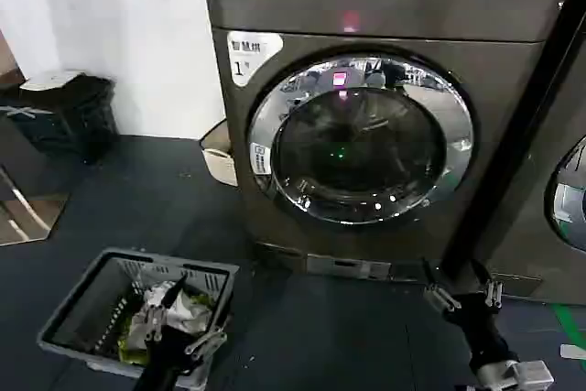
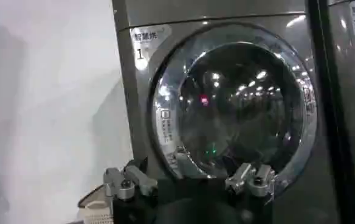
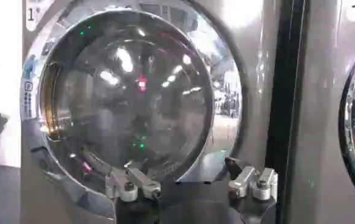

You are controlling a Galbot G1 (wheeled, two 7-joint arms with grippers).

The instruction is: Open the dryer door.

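Note:
The dryer (image 1: 385, 6) is a dark grey-brown front loader with a white "1" label (image 1: 252, 52) and a pink light (image 1: 351, 20). Its dryer door (image 1: 362, 139), round with a chrome rim and dark glass, sits flush in the front. My left gripper (image 1: 183, 325) hangs open low on the left over a basket, well short of the machine. My right gripper (image 1: 467, 292) is open near the floor, below the door's lower right. The left wrist view has the door (image 2: 238, 103) beyond the open left gripper (image 2: 188, 176). In the right wrist view the door (image 3: 123, 91) is closer behind the right gripper (image 3: 193, 179).
A grey laundry basket (image 1: 174, 261) with clothes sits on the dark floor at front left. A black bin (image 1: 69, 112) stands by the white wall. A neighbouring dark machine (image 1: 558, 162) adjoins on the right. A pale object (image 1: 220, 157) lies beside the dryer's left flank.

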